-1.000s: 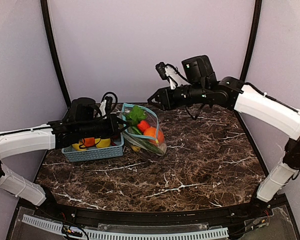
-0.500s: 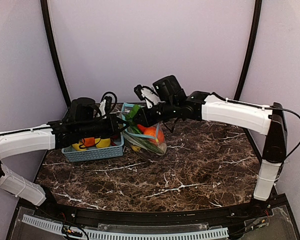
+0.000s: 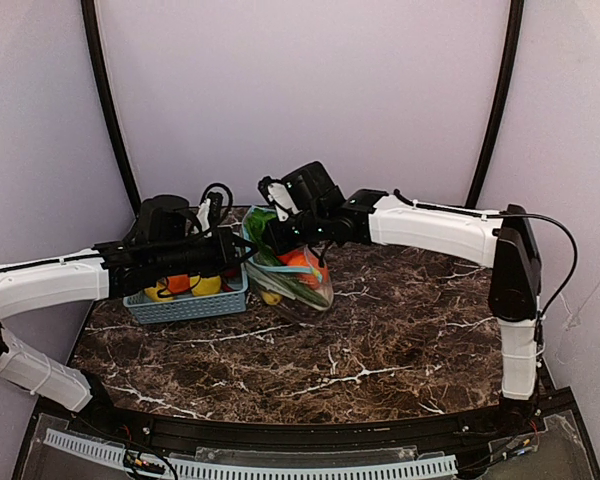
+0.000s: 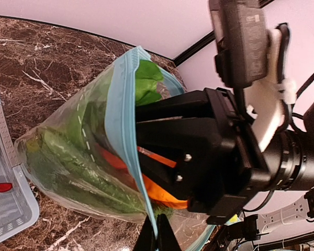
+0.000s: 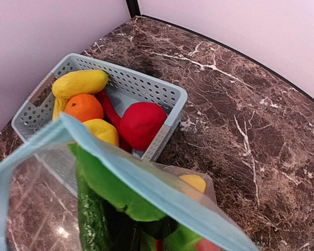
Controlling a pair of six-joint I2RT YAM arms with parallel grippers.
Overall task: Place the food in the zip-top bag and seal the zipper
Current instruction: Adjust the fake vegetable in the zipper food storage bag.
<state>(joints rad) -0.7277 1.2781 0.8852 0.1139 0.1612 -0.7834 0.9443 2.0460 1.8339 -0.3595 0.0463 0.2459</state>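
Right arm swung in from the back right: right gripper (image 3: 280, 232) now sits at the mouth of the zip-top bag (image 3: 298, 280); left arm unchanged. Marble table (image 3: 400, 330) carries everything. Bag stands at back centre, just right of the teal basket (image 3: 185, 306), base on the table. Its long axis is tilted, mouth up and toward back-left, base toward near-right. Left gripper (image 4: 153, 238) is clamped on the zipper (image 4: 124, 120) at the near end of the mouth; in the left wrist view the strip runs top to bottom of frame. Right gripper fingertips are hidden behind the strip, so I cannot tell whether those jaws are spread or closed. Food in the bag: green cabbage leaf (image 4: 146, 83) poking out of the mouth, cucumber (image 5: 91, 222) lengthwise along the bag, orange piece (image 3: 306, 263). In the basket: red piece (image 5: 142, 124), yellow piece (image 5: 79, 82), small orange (image 5: 83, 107).
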